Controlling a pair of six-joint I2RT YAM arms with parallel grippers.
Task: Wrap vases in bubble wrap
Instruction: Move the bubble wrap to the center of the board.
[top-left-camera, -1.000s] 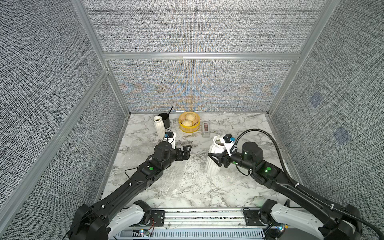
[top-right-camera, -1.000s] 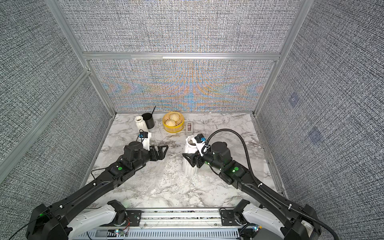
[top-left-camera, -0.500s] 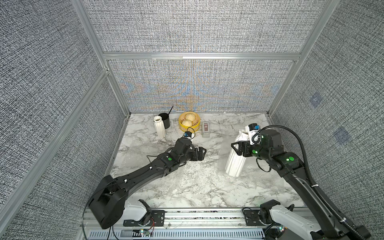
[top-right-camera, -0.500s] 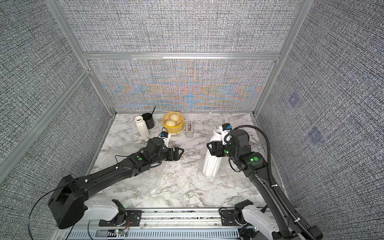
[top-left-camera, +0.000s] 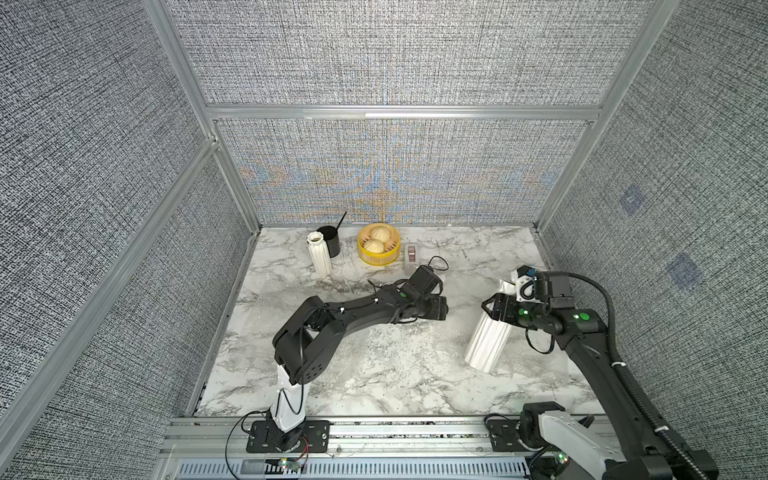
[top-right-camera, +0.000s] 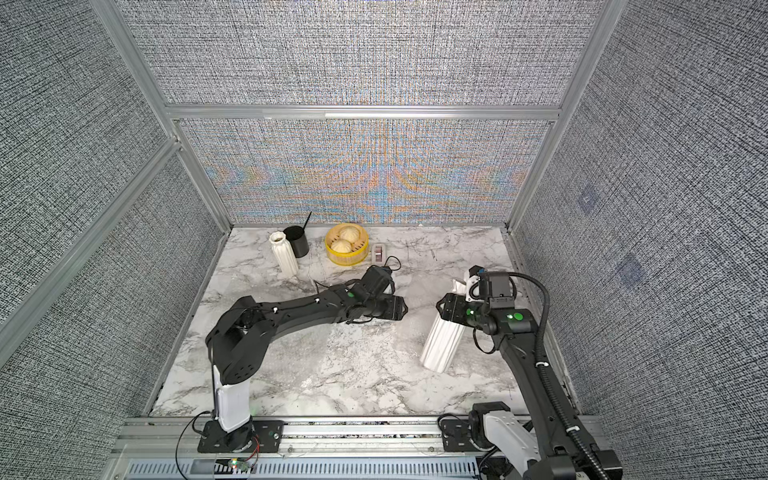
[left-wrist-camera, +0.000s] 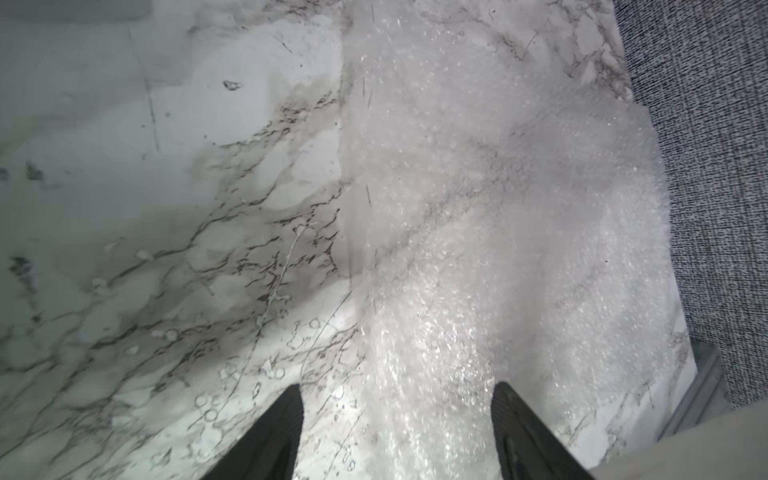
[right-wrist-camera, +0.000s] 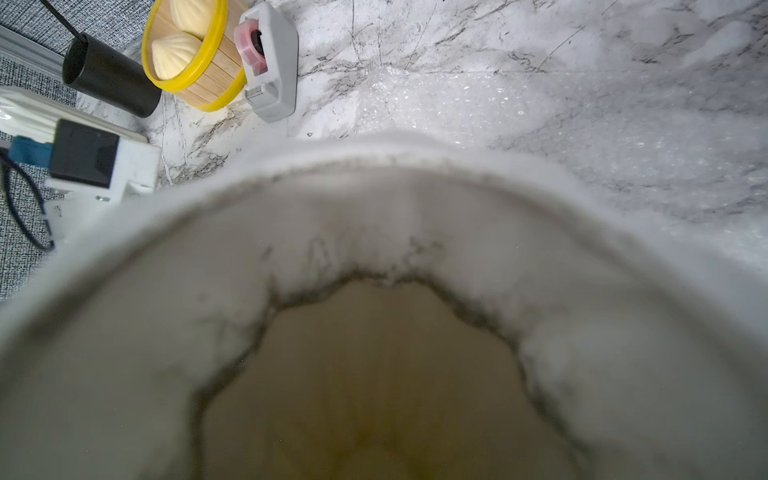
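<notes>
Your left gripper (left-wrist-camera: 397, 397) hangs low over the table (top-left-camera: 478, 249) with its jaws apart and nothing pinched yet. A raised, glossy ridge of the bubble wrap (left-wrist-camera: 478, 208) runs up between the two fingertips (left-wrist-camera: 286, 415). The sheet's straight edge lies just beside that ridge, so judge your bite from it. Bring the fingers down until both straddle the plastic, then close on the film alone. If you press against the marble, the pads will likely skid and the sheet slip free. Take a fold rather than the thin single edge, because film this slick probably slides out of a shallow grip.

Your right gripper (top-left-camera: 498, 307) has the wider vase (top-left-camera: 486, 340) clamped at its scalloped rim, over at the right side of the table. The vase is tilted, with its foot low and toward the front rail; I cannot tell whether the foot touches the marble. Hold it off the sheet while the left arm lifts, and move it gently, since ceramic gripped by the rim can pivot. The slim vase (top-left-camera: 320, 257) stands upright at the back, beside the black mug (top-left-camera: 330, 245), unwrapped
</notes>
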